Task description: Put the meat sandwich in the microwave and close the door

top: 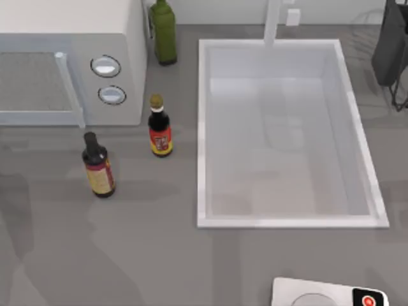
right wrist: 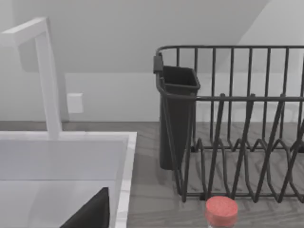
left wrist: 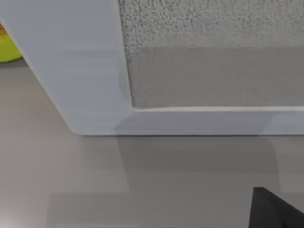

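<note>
Starting at the near edge, a white scale [top: 328, 294] with a red button sits at 5 o'clock on the table [top: 146, 255]. Farther in, two dark sauce bottles stand upright around 9 o'clock: a brown-labelled bottle [top: 98, 166] and, just beyond it toward 2 o'clock, a red-labelled bottle [top: 159, 127]. A white sink [top: 203, 127] fills the 3 o'clock side, with its faucet [top: 273, 22] at the far rim.

The microwave [top: 121, 38] stands at 10 o'clock, and the door [top: 38, 115] looks flush with its front. Where the meat sandwich lies, I cannot tell. The left gripper [left wrist: 278, 211] hangs close before the door's white frame and mesh; the right gripper [right wrist: 90, 213] hovers to the right of the sink. For both, I cannot tell how the jaws stand.

Farthest off, a green bottle [top: 163, 32] is at 11 o'clock. At 1 o'clock is a black dish rack [right wrist: 237, 142], with a red-capped jar [right wrist: 221, 211] before it.
</note>
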